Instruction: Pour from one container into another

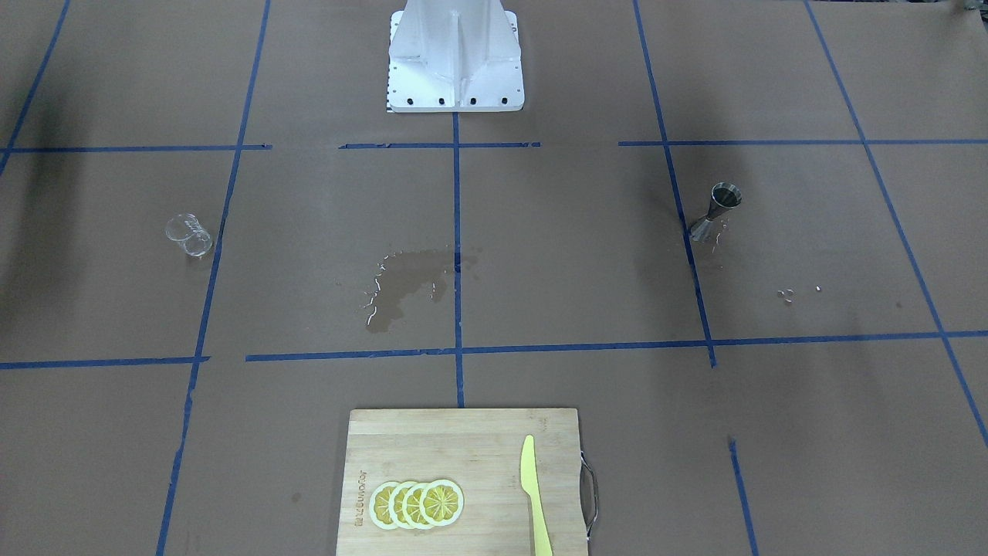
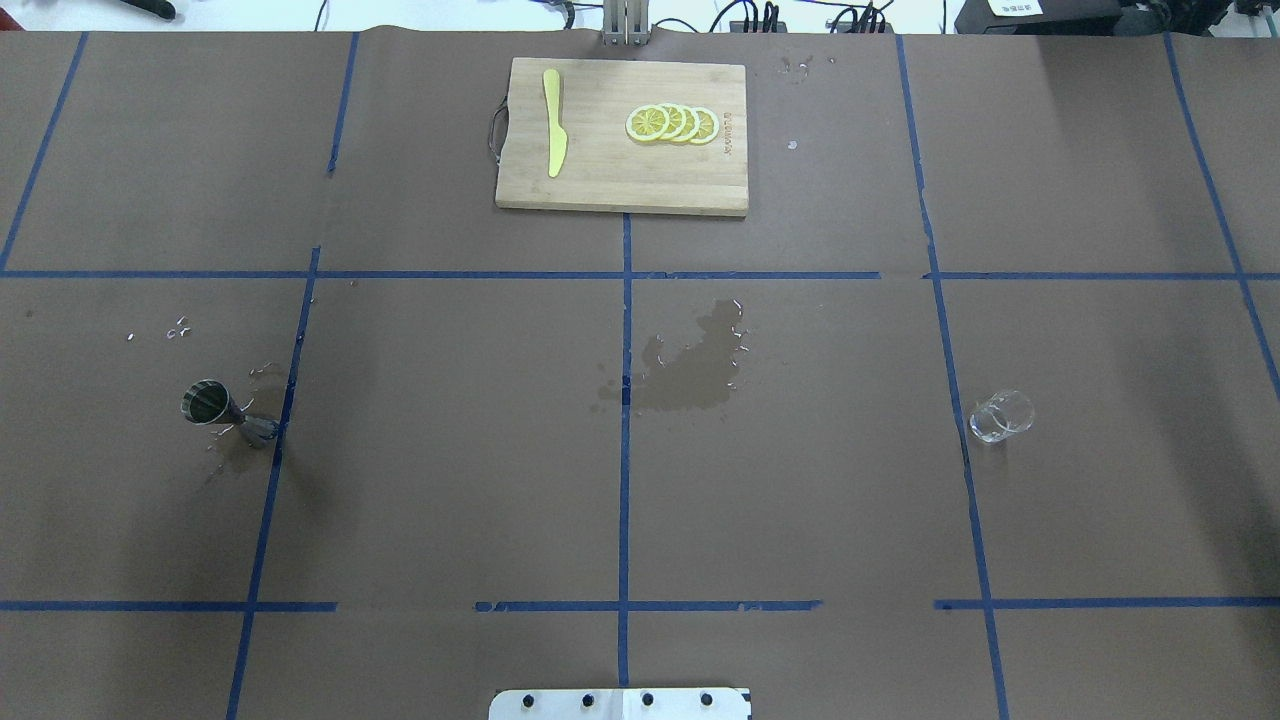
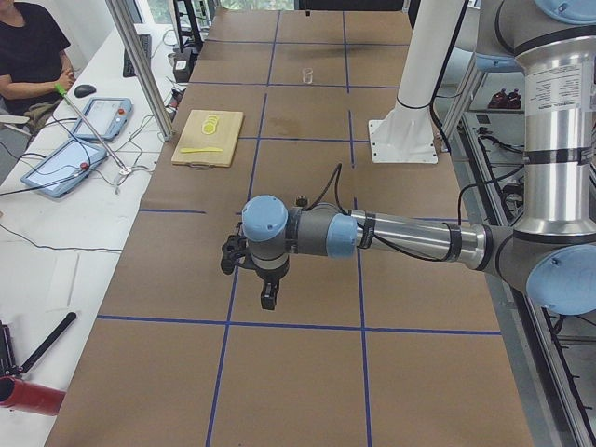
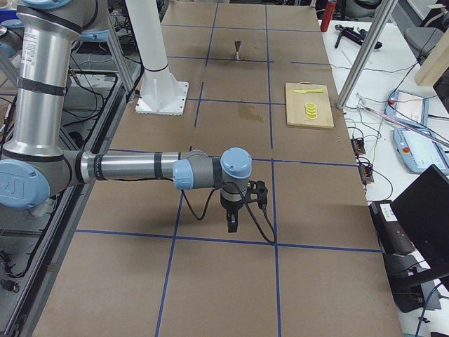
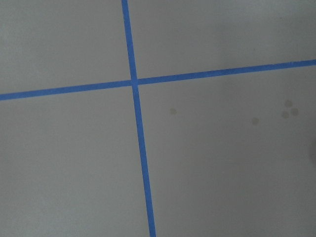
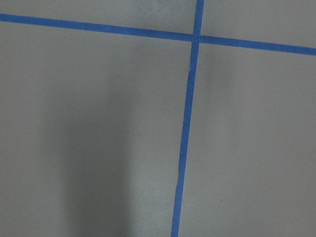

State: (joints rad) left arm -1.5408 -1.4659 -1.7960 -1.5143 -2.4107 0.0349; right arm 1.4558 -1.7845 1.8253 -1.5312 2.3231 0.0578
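Observation:
The clear glass cup (image 1: 189,235) sits on the brown table cover on the robot's right side, also seen in the overhead view (image 2: 1000,417). On the robot's left side the grey metal jigger (image 1: 716,212) stands upright beside a blue tape line (image 2: 228,412). My left gripper (image 3: 267,298) hangs above the table, fingers pointing down, showing only in the left side view. My right gripper (image 4: 232,223) hangs likewise, showing in the right side view and at the very top edge of the left side view. I cannot tell whether either is open or shut. Both wrist views show only brown paper and blue tape.
A wet puddle (image 1: 401,286) darkens the middle of the table, with droplets (image 1: 786,293) near the jigger. A wooden cutting board (image 1: 463,432) with lemon slices (image 1: 417,503) and a yellow knife (image 1: 534,494) lies at the far edge. The white robot base (image 1: 454,58) stands opposite it.

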